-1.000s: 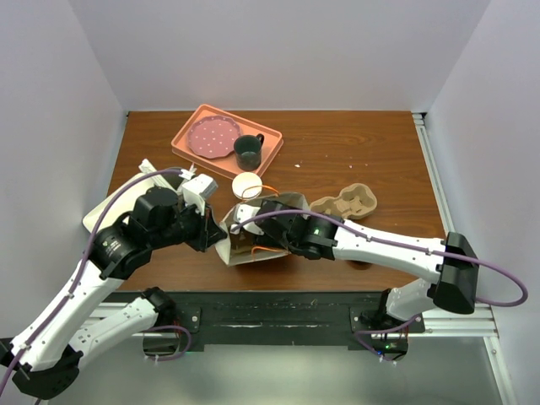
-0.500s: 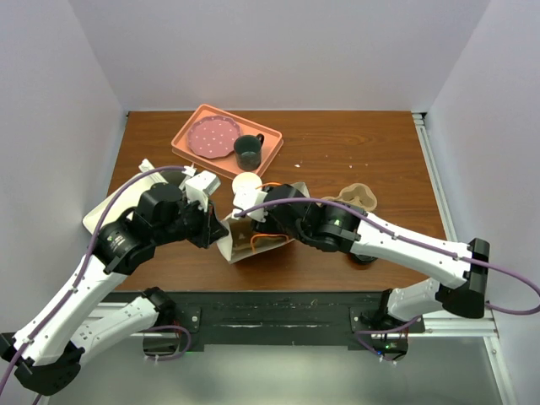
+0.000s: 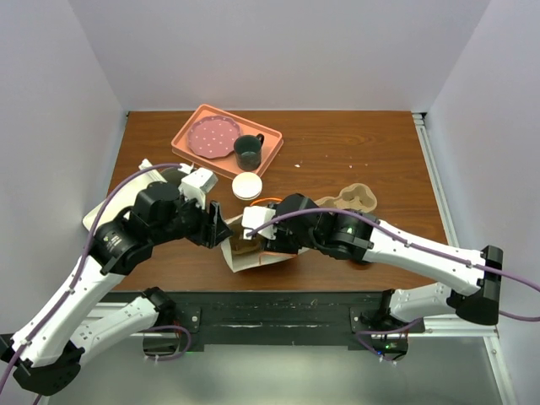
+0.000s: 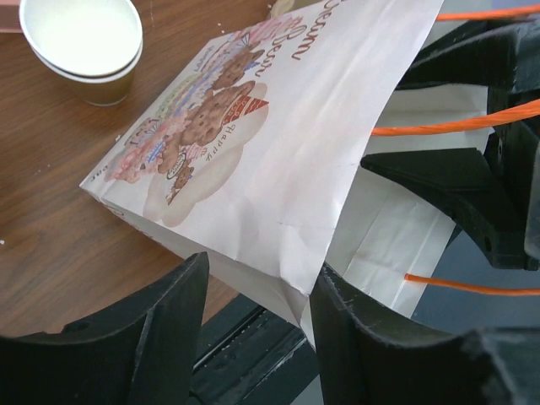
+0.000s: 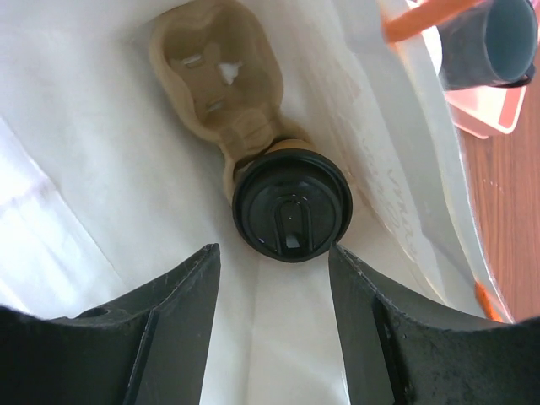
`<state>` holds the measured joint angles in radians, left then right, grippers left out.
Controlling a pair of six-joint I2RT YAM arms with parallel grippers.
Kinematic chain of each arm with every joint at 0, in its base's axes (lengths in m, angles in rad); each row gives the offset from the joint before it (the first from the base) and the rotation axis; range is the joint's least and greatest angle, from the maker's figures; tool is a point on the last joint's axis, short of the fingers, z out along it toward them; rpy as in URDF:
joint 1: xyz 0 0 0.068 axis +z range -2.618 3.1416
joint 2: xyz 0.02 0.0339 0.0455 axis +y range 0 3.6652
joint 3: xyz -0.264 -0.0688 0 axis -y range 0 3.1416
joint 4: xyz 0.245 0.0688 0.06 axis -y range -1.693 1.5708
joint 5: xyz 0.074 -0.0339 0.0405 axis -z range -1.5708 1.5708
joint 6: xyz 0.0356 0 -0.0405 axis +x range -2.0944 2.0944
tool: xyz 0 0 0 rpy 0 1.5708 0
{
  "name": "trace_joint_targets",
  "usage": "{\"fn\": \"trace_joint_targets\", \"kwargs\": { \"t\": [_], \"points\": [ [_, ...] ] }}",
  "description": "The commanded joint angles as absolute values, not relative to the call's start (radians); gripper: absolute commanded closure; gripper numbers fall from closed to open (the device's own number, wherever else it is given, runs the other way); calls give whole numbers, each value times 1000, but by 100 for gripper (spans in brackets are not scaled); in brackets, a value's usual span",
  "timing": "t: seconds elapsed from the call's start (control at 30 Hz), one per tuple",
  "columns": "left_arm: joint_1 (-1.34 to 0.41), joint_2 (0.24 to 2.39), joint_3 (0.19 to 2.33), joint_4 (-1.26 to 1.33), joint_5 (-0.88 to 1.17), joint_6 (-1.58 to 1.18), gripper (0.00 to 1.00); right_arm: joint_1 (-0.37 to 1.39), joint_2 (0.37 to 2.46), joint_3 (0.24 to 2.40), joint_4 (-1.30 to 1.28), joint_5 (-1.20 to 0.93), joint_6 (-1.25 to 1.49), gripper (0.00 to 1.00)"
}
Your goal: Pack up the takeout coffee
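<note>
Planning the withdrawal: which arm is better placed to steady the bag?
Probably left: the left gripper straddles a corner of the bag; the right gripper is inside, above the takeout coffee.

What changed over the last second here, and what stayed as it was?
The left gripper opened, letting go of the edge of the paper bag, which now lies loose between its fingers. The right arm's elbow swung rightward; the right gripper hangs open above the takeout coffee inside the bag. The tray, mug and white cup stayed put.

Takeout coffee (image 5: 291, 211) sides (beneath lid (image 5: 253, 202)) unseen
</note>
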<state>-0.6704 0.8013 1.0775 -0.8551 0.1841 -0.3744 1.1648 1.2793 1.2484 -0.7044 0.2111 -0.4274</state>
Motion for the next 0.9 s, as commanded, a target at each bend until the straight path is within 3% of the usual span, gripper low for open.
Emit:
{"fn": "trace_joint_targets", "kwargs": {
  "t": [0.0,0.87],
  "points": [
    [-675,807,1140,-845,155,-374,43,1169,1233,1238,-724,170,-474,43],
    [-675,824,1167,-907,213,-354,41,1190,1158,1118,-718,149,-472,50]
  ]
}}
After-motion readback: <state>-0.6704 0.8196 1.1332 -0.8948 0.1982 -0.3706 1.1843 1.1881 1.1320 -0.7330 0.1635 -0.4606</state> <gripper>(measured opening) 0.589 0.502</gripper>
